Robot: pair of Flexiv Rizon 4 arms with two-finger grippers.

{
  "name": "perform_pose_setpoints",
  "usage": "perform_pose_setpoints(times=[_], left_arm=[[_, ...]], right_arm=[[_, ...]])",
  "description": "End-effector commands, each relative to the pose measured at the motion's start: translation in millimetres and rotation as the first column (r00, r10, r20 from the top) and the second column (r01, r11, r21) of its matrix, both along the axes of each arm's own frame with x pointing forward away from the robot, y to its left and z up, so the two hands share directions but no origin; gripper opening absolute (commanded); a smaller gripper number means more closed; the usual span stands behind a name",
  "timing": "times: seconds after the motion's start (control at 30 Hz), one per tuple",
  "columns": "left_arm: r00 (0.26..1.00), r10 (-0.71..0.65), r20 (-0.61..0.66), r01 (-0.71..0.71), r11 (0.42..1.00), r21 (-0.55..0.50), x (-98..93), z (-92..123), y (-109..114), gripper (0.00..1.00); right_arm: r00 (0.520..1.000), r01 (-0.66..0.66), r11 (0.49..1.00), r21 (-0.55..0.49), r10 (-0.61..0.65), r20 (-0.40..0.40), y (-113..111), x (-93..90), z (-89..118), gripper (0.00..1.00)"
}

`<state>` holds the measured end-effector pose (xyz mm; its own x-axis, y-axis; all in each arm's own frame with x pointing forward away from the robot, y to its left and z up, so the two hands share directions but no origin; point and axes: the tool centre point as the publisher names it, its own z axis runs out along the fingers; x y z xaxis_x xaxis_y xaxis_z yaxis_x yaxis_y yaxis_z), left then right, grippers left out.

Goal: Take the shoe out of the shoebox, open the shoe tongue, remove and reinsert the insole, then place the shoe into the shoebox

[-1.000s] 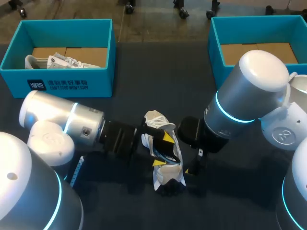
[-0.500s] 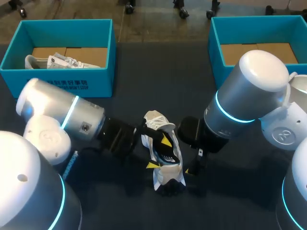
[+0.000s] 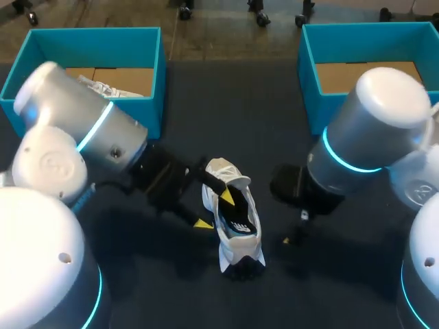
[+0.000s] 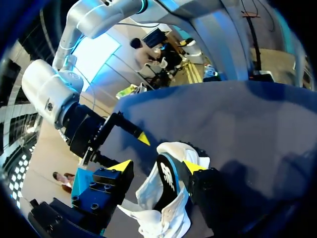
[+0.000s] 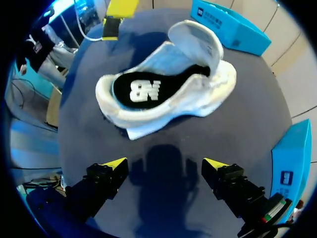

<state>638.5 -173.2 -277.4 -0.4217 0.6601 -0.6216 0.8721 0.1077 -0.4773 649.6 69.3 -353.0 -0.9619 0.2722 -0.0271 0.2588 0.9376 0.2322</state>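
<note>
While the shoe (image 3: pixel 233 223) lies tongue-open mid-table, the left gripper (image 3: pixel 214 210) straddles its 9 o'clock side, spread; the right gripper (image 5: pixel 166 163) hovers spread at 3 o'clock. Drawing away from the reinserted insole (image 5: pixel 143 91) seems next: then box the shoe.

Soft overhead light keeps the dark table (image 3: pixel 226 96) dim, casting faint shadows beside the shoe (image 3: pixel 236 219) and sheen on the right arm (image 3: pixel 384 103).

Work surface: one flat, matte, dark navy tabletop (image 3: pixel 233 103).
Fills most of the head view, far edge running straight across. Lit from overhead; soft-edged shadows (image 3: pixel 137 229) lie on it towards the near side. The same dark, plain surface shows in both wrist views.
</note>
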Motion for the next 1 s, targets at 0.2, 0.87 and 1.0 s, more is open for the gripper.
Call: perform_pose_setpoints(times=[0.2,0.87,1.0], left_arm=[[0.995,-0.099,0.012,0.093,0.967,0.237,8.3,24,3,0.68],[0.990,-0.141,0.004,0.122,0.866,0.485,13.2,46,29,0.59],[0.988,-0.152,0.013,0.126,0.864,0.487,10.7,41,32,0.49]], right_arm=[[0.994,-0.041,0.997,0.062,0.035,0.102,-85,-28.9,48,1.00],[0.994,-0.041,0.997,0.062,0.035,0.102,-85,-28.9,48,1.00],[0.994,-0.041,0.997,0.062,0.035,0.102,-85,-28.9,48,1.00]])
